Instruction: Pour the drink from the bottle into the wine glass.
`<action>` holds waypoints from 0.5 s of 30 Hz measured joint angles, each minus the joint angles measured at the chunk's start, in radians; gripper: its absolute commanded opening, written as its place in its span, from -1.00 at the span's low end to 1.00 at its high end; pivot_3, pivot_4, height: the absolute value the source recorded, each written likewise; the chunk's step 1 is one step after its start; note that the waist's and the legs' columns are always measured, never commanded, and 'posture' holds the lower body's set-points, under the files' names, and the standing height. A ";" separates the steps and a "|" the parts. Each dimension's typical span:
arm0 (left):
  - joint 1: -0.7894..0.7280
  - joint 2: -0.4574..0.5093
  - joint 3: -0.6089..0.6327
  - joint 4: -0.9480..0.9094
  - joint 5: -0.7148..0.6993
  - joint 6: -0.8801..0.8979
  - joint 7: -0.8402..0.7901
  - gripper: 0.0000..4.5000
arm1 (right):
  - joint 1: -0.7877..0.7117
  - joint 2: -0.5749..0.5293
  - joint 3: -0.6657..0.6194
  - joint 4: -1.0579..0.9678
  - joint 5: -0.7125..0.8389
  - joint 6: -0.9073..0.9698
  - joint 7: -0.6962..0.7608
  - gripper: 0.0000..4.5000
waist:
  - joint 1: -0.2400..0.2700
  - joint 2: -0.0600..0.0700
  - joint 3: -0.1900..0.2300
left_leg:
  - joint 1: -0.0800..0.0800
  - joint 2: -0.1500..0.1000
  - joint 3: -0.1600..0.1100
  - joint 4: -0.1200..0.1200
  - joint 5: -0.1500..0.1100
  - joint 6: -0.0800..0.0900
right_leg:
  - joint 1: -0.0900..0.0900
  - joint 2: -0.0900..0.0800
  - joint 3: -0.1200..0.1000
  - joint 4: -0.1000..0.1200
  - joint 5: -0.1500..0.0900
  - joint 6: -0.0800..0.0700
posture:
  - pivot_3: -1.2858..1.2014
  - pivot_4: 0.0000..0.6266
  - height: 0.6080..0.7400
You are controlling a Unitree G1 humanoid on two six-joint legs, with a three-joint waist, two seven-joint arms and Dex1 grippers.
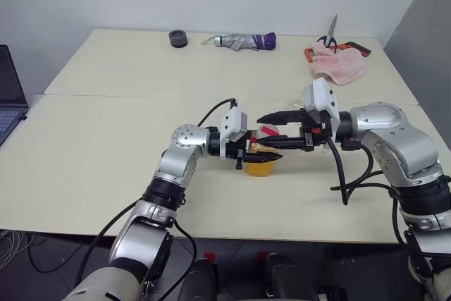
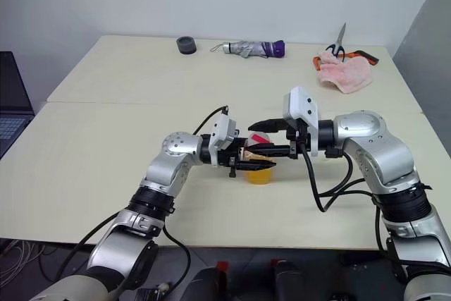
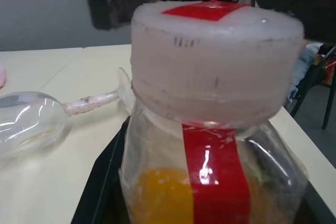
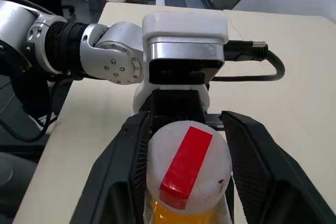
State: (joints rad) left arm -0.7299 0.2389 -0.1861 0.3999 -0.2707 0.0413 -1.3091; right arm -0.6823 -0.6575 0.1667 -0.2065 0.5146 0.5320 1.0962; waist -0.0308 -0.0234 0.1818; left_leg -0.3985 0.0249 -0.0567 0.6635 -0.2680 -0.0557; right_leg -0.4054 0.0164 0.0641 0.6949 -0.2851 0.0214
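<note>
While left pincer [image 1: 264, 161] clamps bottle [image 1: 261, 162] seemingly upright, cap [image 4: 187, 165] up, right pincer [image 4: 186, 182] straddles cap, spread.

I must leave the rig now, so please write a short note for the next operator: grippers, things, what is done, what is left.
Left gripper: shut on the small clear plastic bottle, held upright above the cream table.
Right gripper: open, its fingers on either side of the pale round cap with a red strip.
Orange-yellow drink: all inside the bottle.
Clear stemmed wine glass: beyond the bottle, apparently lying on its side, empty.
Done: bottle picked up.
Left: take off the cap, check the glass stands upright, pour.
</note>
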 measured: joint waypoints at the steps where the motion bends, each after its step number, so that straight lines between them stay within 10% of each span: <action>1: 0.000 -0.001 0.003 0.000 -0.003 0.002 0.014 -0.19 | 0.031 0.001 -0.017 -0.026 0.005 0.016 -0.026 0.60 | 0.000 0.000 0.000 | 0.000 0.000 0.000 0.000 0.000 0.000 | 0.000 0.000 0.000 0.000 0.000 0.000 | 0.03 -0.52 1.00; 4: 0.001 0.002 0.028 -0.001 -0.007 0.004 0.037 -0.19 | 0.109 0.006 -0.078 -0.118 0.034 0.074 -0.112 1.00 | 0.001 0.000 0.000 | -0.001 0.000 0.000 0.000 0.000 0.000 | -0.001 0.000 0.001 0.000 0.000 0.000 | 0.03 -0.52 1.00; 15: -0.022 -0.031 0.042 0.066 -0.003 -0.007 0.091 -0.20 | 0.317 0.315 -0.111 -0.564 -0.038 0.325 -0.814 1.00 | -0.002 0.000 0.000 | 0.000 0.000 0.000 0.000 0.000 0.000 | -0.001 0.001 0.001 0.002 0.000 0.000 | 0.03 -0.52 1.00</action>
State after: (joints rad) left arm -0.7519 0.2079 -0.1440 0.4663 -0.2737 0.0346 -1.2177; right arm -0.3650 -0.3429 0.0557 -0.7703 0.4765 0.8571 0.2823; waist -0.0328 -0.0234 0.1819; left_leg -0.3987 0.0254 -0.0564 0.6638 -0.2678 -0.0561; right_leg -0.4066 0.0179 0.0654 0.6965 -0.2853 0.0218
